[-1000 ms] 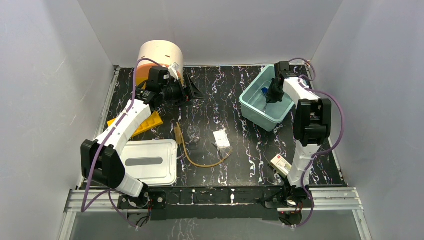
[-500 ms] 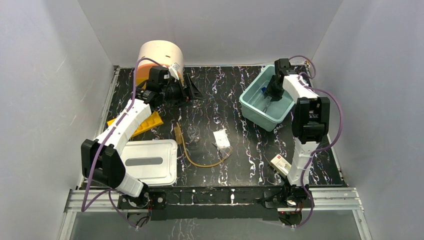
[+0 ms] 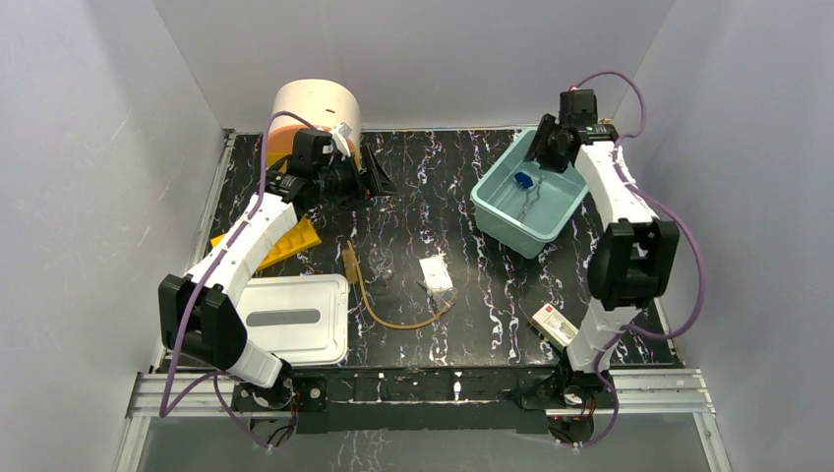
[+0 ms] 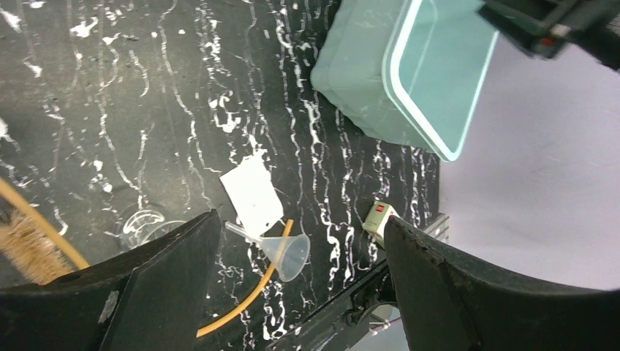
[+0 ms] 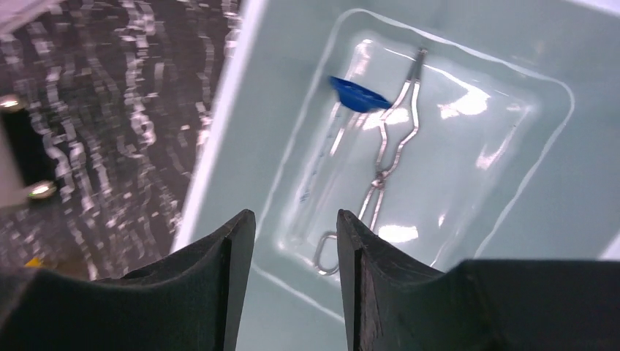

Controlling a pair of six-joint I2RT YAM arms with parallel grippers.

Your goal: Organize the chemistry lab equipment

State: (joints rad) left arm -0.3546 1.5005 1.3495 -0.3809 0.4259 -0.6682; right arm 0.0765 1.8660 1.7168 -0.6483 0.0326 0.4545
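Right wrist view: my right fingers (image 5: pixel 183 292), parted and empty, hang over the pale green plastic tub (image 5: pixel 285 58) at two o'clock, where the wire metal clamp (image 5: pixel 395 146) and blue-tipped piece (image 5: pixel 357 95) lie; my left fingers (image 4: pixel 146 307) gape empty.

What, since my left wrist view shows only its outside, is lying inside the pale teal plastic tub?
Observer: A wire metal clamp lies flat on the floor of the pale teal plastic tub.
Operator: Anything else in there with it?
Observer: Yes, a blue-tipped clear glass piece lies right beside the clamp.
Operator: Is the right gripper carrying something?
Observer: No. The right gripper hovers above the tub with its jaws open and nothing between them.
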